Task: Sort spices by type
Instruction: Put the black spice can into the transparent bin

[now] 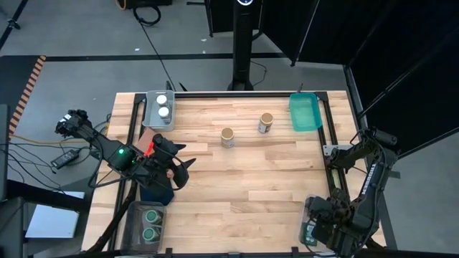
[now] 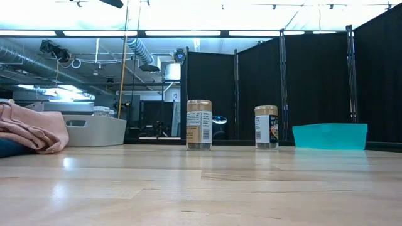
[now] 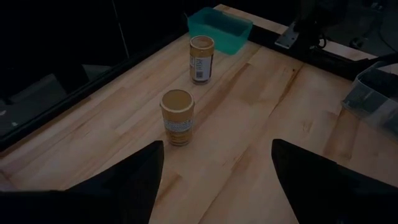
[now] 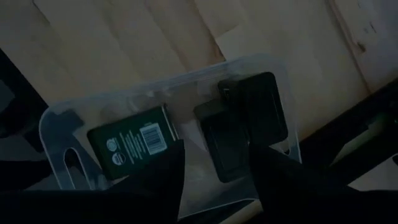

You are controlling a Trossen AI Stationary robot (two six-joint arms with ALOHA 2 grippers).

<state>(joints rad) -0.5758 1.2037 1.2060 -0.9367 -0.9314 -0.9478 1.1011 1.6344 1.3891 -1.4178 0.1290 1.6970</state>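
Two tan-lidded jars (image 1: 228,137) (image 1: 266,123) stand upright on the table's middle, apart from each other. Two white-lidded jars (image 1: 163,106) sit in a grey bin (image 1: 149,107) at the far left. Two green-lidded jars (image 1: 151,223) sit in a clear bin (image 1: 136,215) at the near left. Black tins (image 4: 134,140) (image 4: 258,106) (image 4: 224,146) lie flat in a clear bin (image 4: 56,124) at the near right. My right gripper (image 4: 217,152) hangs over them, pointing down, open, its fingers either side of the middle tin. My left gripper (image 3: 217,146) hovers open at the left, facing the tan jars.
An empty teal bin (image 1: 305,112) stands at the far right. A brown cloth (image 2: 31,129) and a navy cloth (image 1: 154,192) lie under my left arm. Bare wood stretches between the jars and the near edge.
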